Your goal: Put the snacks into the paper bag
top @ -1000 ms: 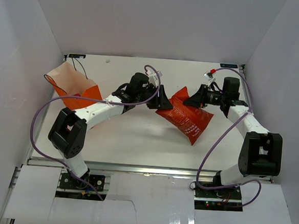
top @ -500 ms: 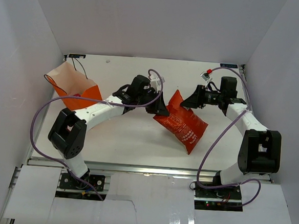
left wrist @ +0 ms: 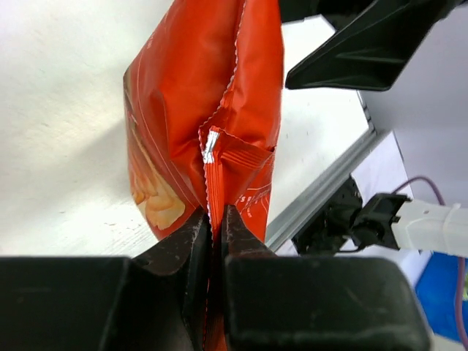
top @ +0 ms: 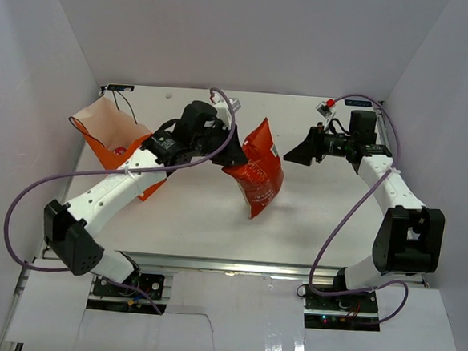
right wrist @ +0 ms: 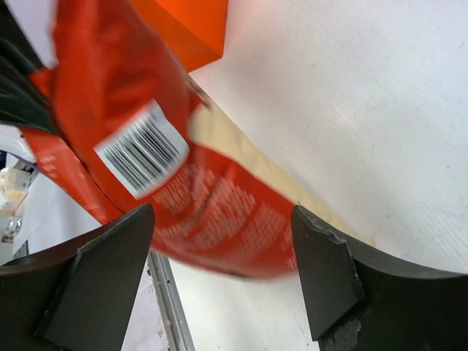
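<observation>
The red-orange crisp bag (top: 255,170) hangs above the middle of the table, pinched by its crimped edge (left wrist: 216,164) in my left gripper (top: 234,153), whose jaws are shut tight on the seam (left wrist: 212,219). To the right of the bag, my right gripper (top: 294,155) stands open and apart from it. In the right wrist view the crisp bag (right wrist: 139,139) shows blurred beyond the open right gripper (right wrist: 223,219), with nothing between its fingers. The orange paper bag (top: 112,135) stands open at the far left, its orange side (right wrist: 186,29) behind my left arm.
White walls (top: 50,42) close in the table on three sides. A metal rail (top: 236,266) runs along the front edge. Purple cables (top: 335,223) loop off both arms. The right gripper's black finger (left wrist: 365,51) shows beyond the bag in the left wrist view.
My right gripper has opened and let go of the crisp bag. My left gripper has shut on the bag's edge and carried it up and to the left.
</observation>
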